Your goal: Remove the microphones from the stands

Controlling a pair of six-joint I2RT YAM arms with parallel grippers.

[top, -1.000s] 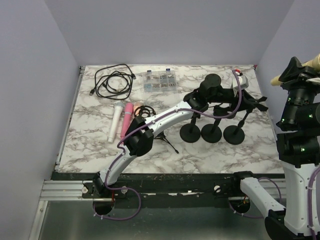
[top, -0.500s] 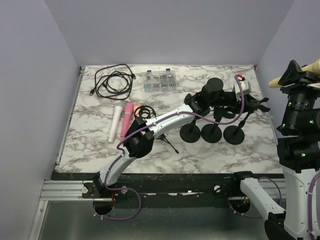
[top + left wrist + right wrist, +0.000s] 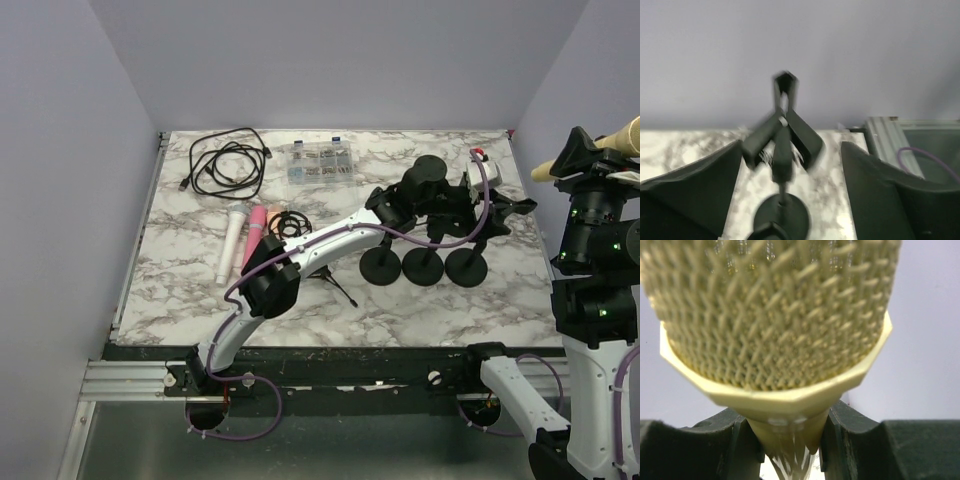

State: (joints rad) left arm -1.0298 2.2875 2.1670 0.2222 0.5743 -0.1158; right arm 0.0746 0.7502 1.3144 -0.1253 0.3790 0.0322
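Note:
A cream microphone [image 3: 622,131] is held up at the far right, off the table, with my right gripper [image 3: 583,152] shut on its handle. In the right wrist view its mesh head [image 3: 775,310] fills the frame, and the right gripper [image 3: 788,442] pinches the tapered body below it. Three black stands [image 3: 423,266] with round bases line up right of the table's middle. My left gripper [image 3: 488,214] hovers over them, open. In the left wrist view, the left gripper [image 3: 790,155] has its jaws wide apart, and the empty stand clip [image 3: 784,131] shows blurred beyond them, just let go.
A white microphone [image 3: 232,242] and a pink one [image 3: 252,240] lie at the left. A black cable [image 3: 228,160] and a clear parts box [image 3: 320,160] sit at the back. A small tripod [image 3: 335,285] lies near the left arm. A white box [image 3: 483,163] at back right is part of my left arm.
My left gripper has opened and let go of the stand clip, which has swung level. The right arm with the cream microphone has drifted slightly left.

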